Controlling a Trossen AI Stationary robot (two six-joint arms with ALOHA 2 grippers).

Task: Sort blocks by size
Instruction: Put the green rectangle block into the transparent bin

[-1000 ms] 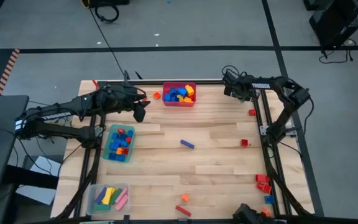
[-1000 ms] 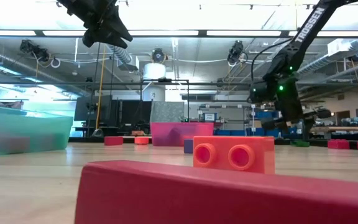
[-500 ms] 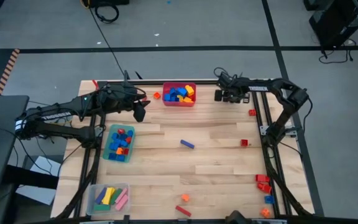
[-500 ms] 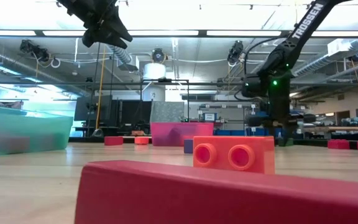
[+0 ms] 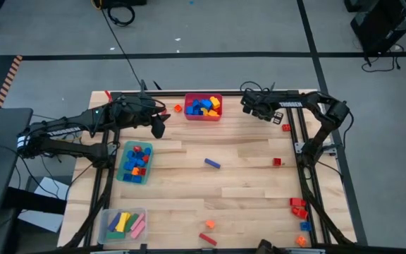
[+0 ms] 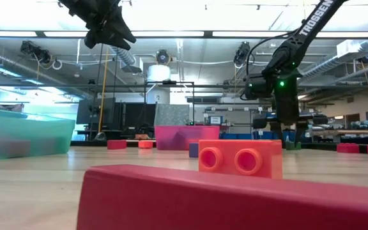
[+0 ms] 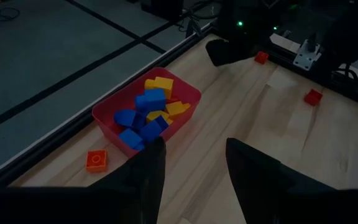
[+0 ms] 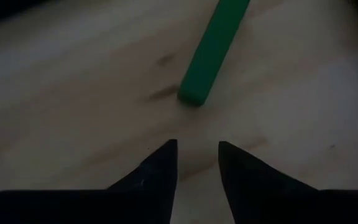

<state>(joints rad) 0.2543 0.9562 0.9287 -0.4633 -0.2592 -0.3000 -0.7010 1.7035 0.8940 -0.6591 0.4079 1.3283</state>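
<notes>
- Right gripper (image 8: 194, 163) hangs low over the far right part of the wooden table (image 5: 245, 180), its two dark fingers a little apart and empty, pointed at a long green plastic bar (image 8: 215, 48) lying flat on the boards just ahead of them.
- Over the last second that arm has swung in from the table's right edge toward the red bin (image 5: 204, 107), and its fingers have drawn closer together. I take it as lining up on the green bar, which nothing touches yet.
- Left gripper (image 7: 191, 163) hovers high near the far left of the table, fingers apart and holding nothing, with the red bin in its sight; it has not moved.
- Sorting looks partly done: blue and yellow chunky bricks (image 7: 146, 111) fill the red bin, small cubes sit in the green bin (image 5: 134, 161), long bars lie in the clear bin (image 5: 123, 224).
- Loose pieces remain: an orange square brick (image 7: 96, 160) beside the red bin, a blue bar (image 5: 212, 164) mid-table, and small red bricks (image 5: 298, 207) along the right edge.
</notes>
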